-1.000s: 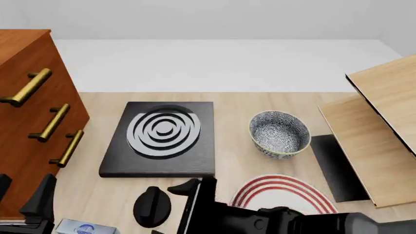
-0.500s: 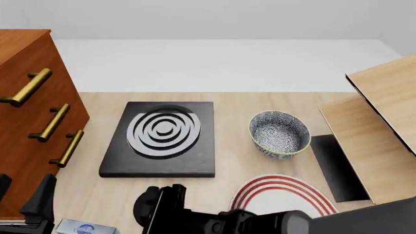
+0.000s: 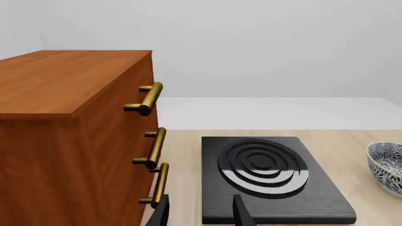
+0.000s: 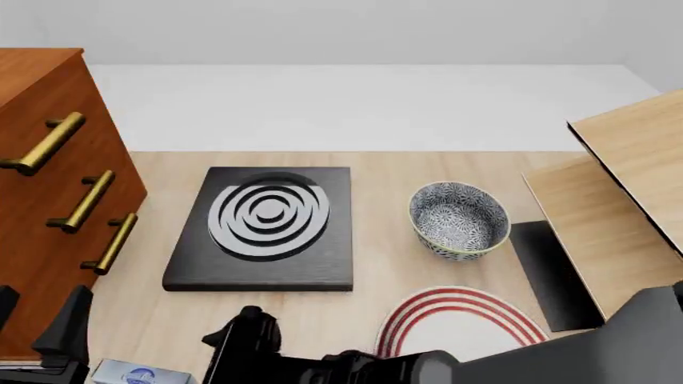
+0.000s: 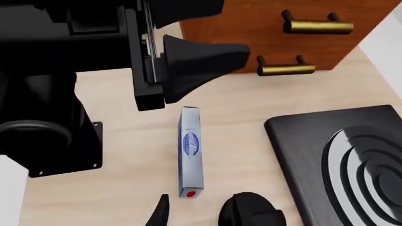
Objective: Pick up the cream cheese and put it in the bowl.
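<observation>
The cream cheese (image 4: pixel 137 374) is a small flat silver-grey box with a blue round logo, lying at the table's near left edge; it lies lengthwise on the table (image 5: pixel 190 151) in the right wrist view. The speckled bowl (image 4: pixel 459 218) stands right of centre, also at the edge of the left wrist view (image 3: pixel 387 165). My right gripper (image 4: pixel 240 346) reaches across the near edge from the right, open, just short of the box (image 5: pixel 199 219). My left gripper (image 4: pixel 37 316) hangs open and empty to the left of the box by the cabinet (image 3: pixel 199 216).
A wooden drawer cabinet (image 4: pixel 48 200) with brass handles fills the left. A black hob plate (image 4: pixel 267 232) sits mid-table, its black knob (image 5: pixel 253 212) beside my right fingers. A red-ringed white plate (image 4: pixel 459 314) lies near the front, wooden panels (image 4: pixel 625 224) at the right.
My right arm has swung leftward along the near edge, its gripper now over the black knob and closer to the cream cheese. The left gripper and the box have not moved.
</observation>
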